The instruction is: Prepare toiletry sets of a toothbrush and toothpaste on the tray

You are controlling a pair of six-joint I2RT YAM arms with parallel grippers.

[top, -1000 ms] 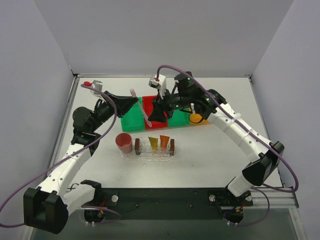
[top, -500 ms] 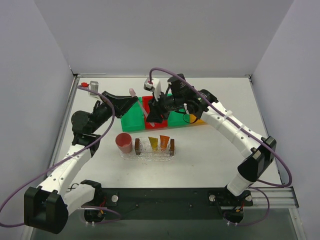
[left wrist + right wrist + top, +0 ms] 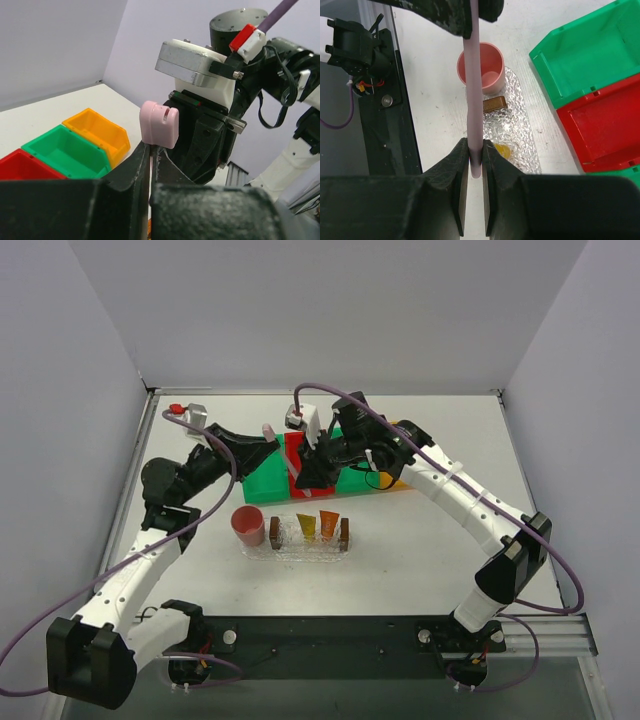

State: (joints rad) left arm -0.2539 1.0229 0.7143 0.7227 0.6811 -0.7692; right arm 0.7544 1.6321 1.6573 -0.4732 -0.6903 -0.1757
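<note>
The whitish-pink toothbrush (image 3: 268,430) hangs in the air over the bins, held by both grippers. My left gripper (image 3: 271,445) is shut on it just below the brush head (image 3: 159,125). My right gripper (image 3: 306,473) is shut on its tail end (image 3: 475,165), with the stick (image 3: 473,85) running up to the left fingers (image 3: 445,15). The clear tray (image 3: 291,540) with brown handle blocks sits below. It holds a yellow-orange toothpaste tube (image 3: 306,526) and an orange tube (image 3: 329,523). The yellow tube (image 3: 503,150) shows under the stick.
A pink cup (image 3: 247,526) stands at the tray's left end, on the textured clear mat (image 3: 520,125). Green (image 3: 262,482), red (image 3: 296,452), green (image 3: 352,478) and orange (image 3: 396,480) bins line up behind the tray. The dark base rail (image 3: 320,635) runs along the near edge.
My right gripper has moved down along the toothbrush to its tail. My left gripper and the brush head have shifted slightly. The tray, tubes and cup have not moved.
</note>
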